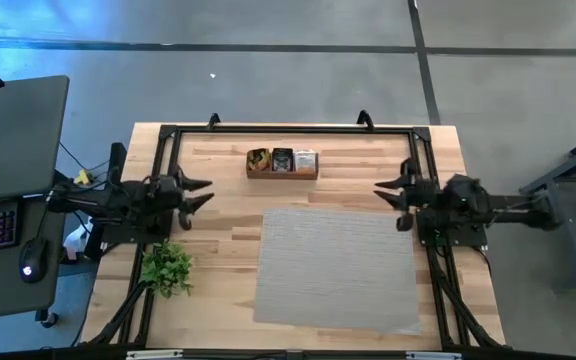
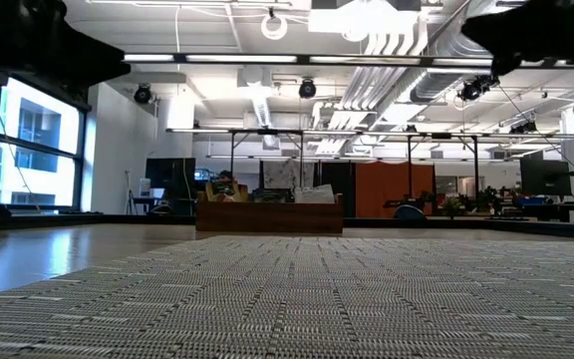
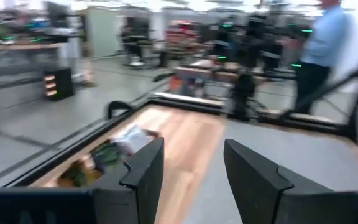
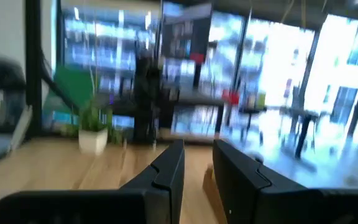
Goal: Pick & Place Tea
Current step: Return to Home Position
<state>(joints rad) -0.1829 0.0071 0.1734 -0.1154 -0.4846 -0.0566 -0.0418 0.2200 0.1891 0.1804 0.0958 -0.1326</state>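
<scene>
The tea [image 1: 282, 160] stands in a small wooden box [image 1: 282, 174] with three compartments at the table's far middle: orange-yellow sachets on the left, dark ones in the middle, white ones on the right. The low view shows the box [image 2: 269, 214] beyond the mat. My left gripper [image 1: 200, 193] hovers open at the table's left side, pointing level toward the middle, the box [image 3: 98, 163] off to its side. My right gripper [image 1: 386, 190] hovers at the right side, pointing level toward the middle. A narrow gap shows between its fingers [image 4: 197, 171], and nothing is in it.
A grey woven mat [image 1: 336, 268] covers the table's middle and near right. A green plant [image 1: 166, 268] stands near the left edge, just in front of my left arm. A black frame [image 1: 288, 128] runs round the table. A person [image 3: 319, 50] stands in the room beyond.
</scene>
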